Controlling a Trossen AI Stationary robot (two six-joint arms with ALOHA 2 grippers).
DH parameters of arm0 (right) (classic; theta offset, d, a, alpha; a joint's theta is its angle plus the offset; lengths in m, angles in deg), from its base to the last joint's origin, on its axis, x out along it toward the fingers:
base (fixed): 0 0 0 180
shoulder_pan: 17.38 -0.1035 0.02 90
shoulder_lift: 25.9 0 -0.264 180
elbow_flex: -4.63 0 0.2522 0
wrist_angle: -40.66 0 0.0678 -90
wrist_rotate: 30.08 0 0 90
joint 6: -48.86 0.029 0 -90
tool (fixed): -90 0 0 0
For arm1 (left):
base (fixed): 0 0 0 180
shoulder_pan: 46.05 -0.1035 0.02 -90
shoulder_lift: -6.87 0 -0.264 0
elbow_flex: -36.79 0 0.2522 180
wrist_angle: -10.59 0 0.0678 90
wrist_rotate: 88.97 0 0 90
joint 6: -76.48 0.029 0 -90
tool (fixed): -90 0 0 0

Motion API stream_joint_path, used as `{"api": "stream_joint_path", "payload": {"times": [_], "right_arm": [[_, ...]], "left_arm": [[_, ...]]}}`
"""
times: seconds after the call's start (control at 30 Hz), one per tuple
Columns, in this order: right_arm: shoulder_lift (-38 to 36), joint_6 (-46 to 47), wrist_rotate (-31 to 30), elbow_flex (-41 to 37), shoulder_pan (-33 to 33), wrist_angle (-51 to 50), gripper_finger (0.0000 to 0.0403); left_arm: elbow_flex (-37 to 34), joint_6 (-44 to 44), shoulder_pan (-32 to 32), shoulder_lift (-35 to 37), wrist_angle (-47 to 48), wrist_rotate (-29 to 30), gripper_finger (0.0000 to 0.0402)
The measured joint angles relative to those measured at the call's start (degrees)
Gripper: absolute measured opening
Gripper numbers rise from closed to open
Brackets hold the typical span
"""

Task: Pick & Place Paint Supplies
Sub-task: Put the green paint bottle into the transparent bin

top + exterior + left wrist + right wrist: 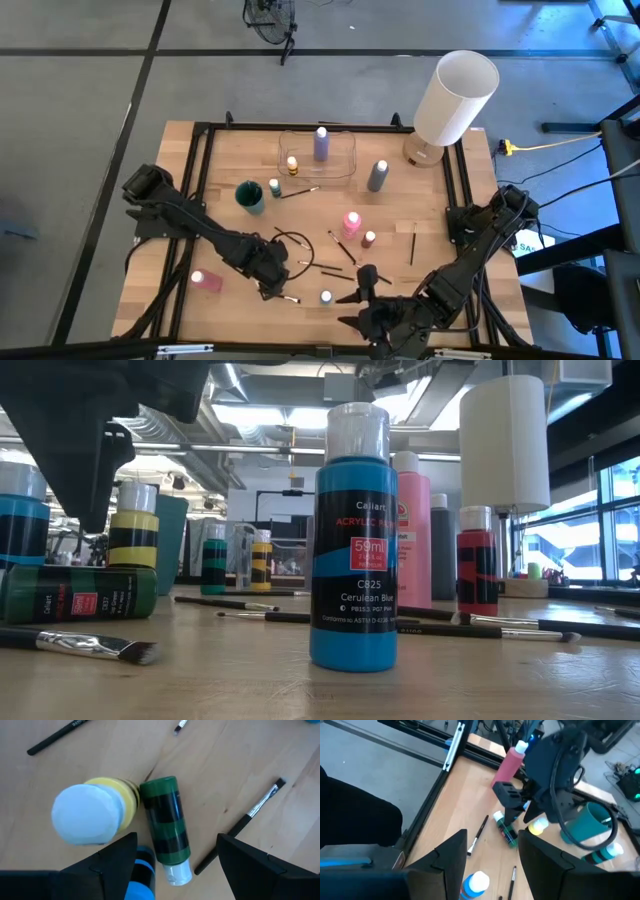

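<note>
Your left gripper (172,855) is hanging right over the green bottle (166,822) that's lying on its side near the front left of the table (230,175), and its fingers are spread wide with nothing between them. So I'd say the step in hand is grabbing that one.

A few things I'd watch. The yellow bottle (97,810) is standing just beside the green one, practically touching near its base, and a blue bottle (140,880) sits right under your near finger in the left wrist view. If you come straight down you'll probably knock one of them. Line the fingers up across the green bottle's body, not along it, and aim for the middle of the label so it doesn't swing when lifted. A round bottle lying flat likes to roll away, so close slowly and evenly.

There's also a brush (240,825) lying just beside the cap end, so keep the far finger clear of it.

Your right gripper (487,865) is waiting at the front edge, fingers partly spread and empty, with another blue bottle (475,885) just below it. The clear tray (345,150) at the back looks like the likely drop spot.
</note>
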State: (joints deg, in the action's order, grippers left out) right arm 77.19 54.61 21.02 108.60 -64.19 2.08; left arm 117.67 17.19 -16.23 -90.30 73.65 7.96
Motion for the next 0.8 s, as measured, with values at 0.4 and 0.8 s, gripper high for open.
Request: {"api": "stream_joint_path", "payload": {"times": [0.4, 0.8], "right_arm": [[0.0, -2.4, 0.7, 0.0, 0.0, 2.0, 0.0178], [0.0, -6.6, 0.6, 0.0, 0.0, 3.4, 0.0178]], "left_arm": [[0.0, -2.7, -0.3, -2.9, 0.1, -0.8, 0.0269], [0.0, -2.1, -0.3, -5.1, -0.2, -1.2, 0.0269]]}}
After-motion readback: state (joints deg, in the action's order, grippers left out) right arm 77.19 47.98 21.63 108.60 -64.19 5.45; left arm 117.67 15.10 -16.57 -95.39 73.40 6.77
